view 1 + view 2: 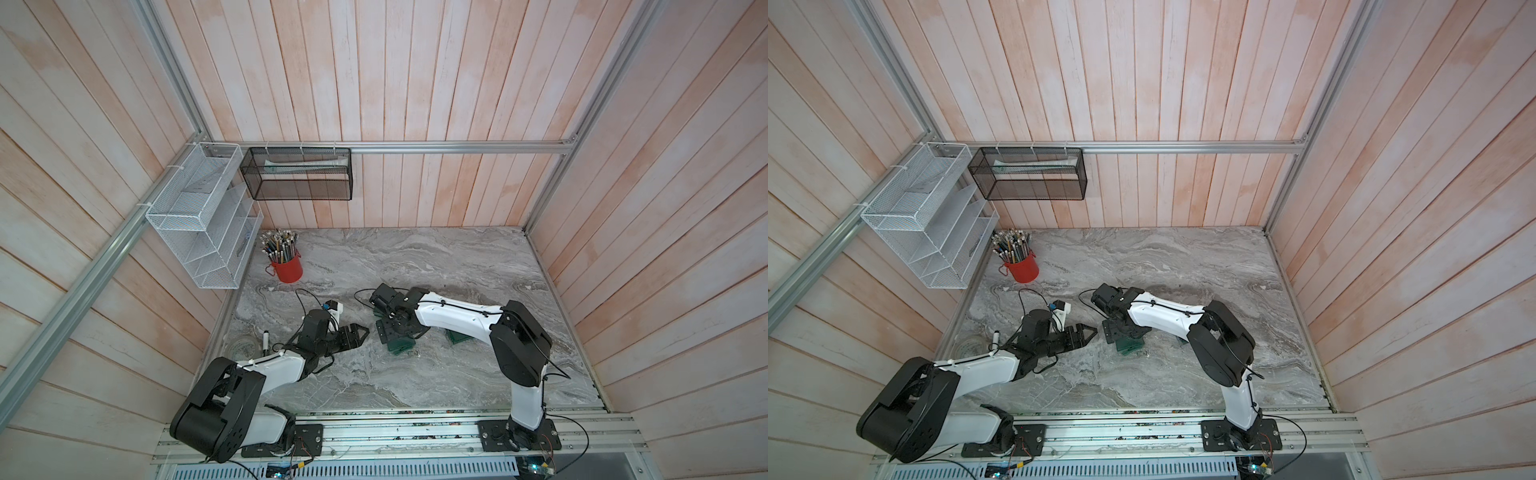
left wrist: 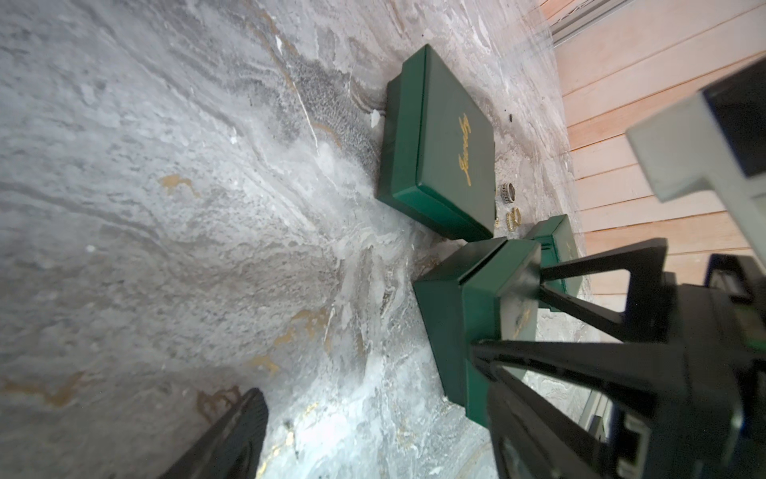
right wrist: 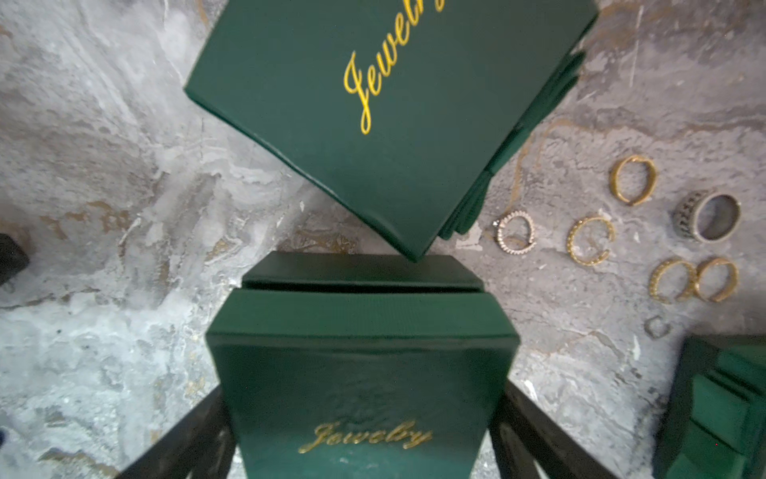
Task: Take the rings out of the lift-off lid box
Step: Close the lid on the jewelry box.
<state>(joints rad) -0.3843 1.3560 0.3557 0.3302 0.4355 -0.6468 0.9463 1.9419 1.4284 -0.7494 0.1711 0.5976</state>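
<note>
- Only the right wrist view shows the rings [image 3: 686, 215] clearly, loose on the marble [image 3: 124, 207] beside the large box [image 3: 373, 124].
- The right gripper [image 3: 362, 398] straddles the small box [image 3: 360, 331]; clamped or not, cannot tell.
- In a top view, the left gripper [image 1: 362, 337], spread and empty, sits at its nine o'clock.

You have three green boxes [image 3: 385, 116], seven rings [image 3: 589, 239], two wire baskets [image 1: 199, 216], one red cup [image 1: 287, 269] of pencils [image 1: 280, 243] and one marker [image 1: 265, 340] in view.

The right arm [image 1: 453, 311] bends low over a green box [image 1: 401, 348] on the marble table [image 1: 457, 257], left arm [image 1: 282, 365] nearby.
</note>
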